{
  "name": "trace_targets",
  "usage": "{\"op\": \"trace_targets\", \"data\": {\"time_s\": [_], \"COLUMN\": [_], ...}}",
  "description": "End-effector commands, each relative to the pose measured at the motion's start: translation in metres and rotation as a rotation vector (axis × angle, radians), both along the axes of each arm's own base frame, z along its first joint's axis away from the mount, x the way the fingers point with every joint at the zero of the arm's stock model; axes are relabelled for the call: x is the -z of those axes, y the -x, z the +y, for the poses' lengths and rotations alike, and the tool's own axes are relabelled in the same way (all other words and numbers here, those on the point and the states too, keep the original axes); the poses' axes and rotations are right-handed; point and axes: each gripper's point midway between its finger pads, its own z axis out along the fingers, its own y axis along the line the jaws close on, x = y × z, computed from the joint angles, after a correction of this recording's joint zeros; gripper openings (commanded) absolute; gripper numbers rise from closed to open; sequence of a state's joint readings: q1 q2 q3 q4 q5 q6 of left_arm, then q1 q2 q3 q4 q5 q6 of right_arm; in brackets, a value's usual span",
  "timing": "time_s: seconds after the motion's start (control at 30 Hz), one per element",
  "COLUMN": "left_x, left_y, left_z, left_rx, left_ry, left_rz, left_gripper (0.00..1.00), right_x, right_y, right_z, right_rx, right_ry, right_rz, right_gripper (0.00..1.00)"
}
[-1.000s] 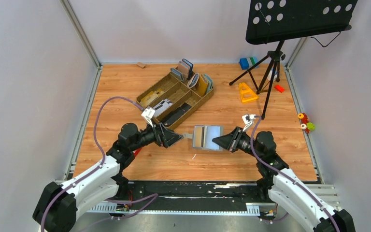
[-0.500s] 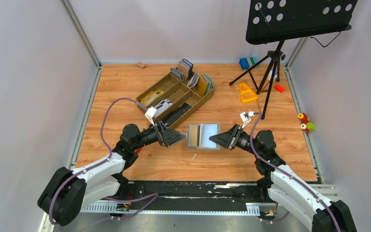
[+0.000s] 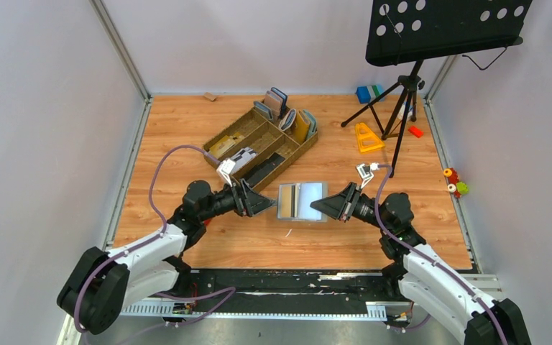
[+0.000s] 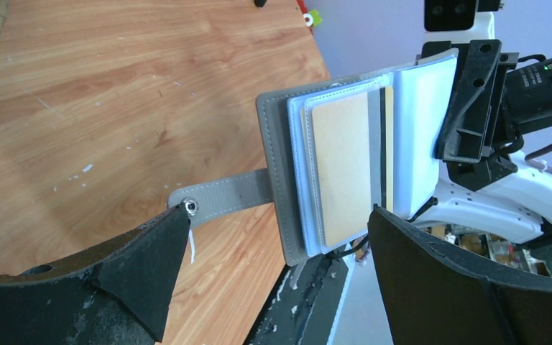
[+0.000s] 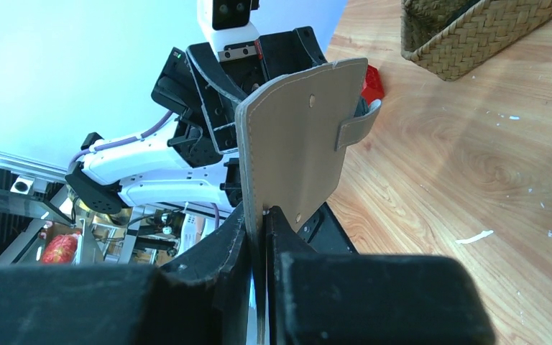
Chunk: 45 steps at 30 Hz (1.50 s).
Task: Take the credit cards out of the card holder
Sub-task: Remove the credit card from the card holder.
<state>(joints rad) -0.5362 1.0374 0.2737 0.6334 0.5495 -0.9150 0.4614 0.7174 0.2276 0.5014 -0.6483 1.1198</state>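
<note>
Held open well above mid-table, the card holder [image 3: 300, 200] has edged toward the left arm within 1 second. The right gripper [image 3: 318, 207] pinches its right edge tight. The left gripper [image 3: 269, 204], spread wide and empty, now faces a tan card [image 4: 341, 169], apparently ready for extraction.

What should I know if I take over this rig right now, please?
Right gripper: shut on the card holder at its edge, holding it open.
Left gripper: open, close to the holder's strap, gripping nothing.
Tan card: in its slot, facing the left wrist camera.
Done: holder opened.
Left: pull out the cards; none is out yet.
</note>
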Motion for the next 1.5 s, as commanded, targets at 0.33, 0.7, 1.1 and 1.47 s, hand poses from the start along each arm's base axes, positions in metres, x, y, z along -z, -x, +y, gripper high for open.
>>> {"op": "trace_targets", "data": {"time_s": [0.33,0.7,1.1,1.47], "left_x": [-0.02,-0.034,-0.034,-0.061], "left_y": [0.021,0.024,0.016,0.017], "left_z": [0.0,-0.011,-0.022,-0.027], "left_rx": [0.069,0.061,0.085,0.141], "left_ry": [0.15,0.243,0.327,0.462], "left_rz": [0.027,0.023,0.083,0.051], "left_gripper": [1.0,0.96,0.82,0.51], "right_x": [-0.051,-0.051,-0.056,-0.033], "right_y": [-0.005,-0.007,-0.005,-0.007], "right_z": [0.002,0.005,0.005,0.006], "right_rx": [-0.005,-0.017,-0.025,-0.021], "right_ry": [-0.086,-0.105,-0.135,-0.124], "right_rz": [-0.156,-0.141,-0.128,-0.064], "right_gripper": [0.0,0.0,0.0,0.0]}}
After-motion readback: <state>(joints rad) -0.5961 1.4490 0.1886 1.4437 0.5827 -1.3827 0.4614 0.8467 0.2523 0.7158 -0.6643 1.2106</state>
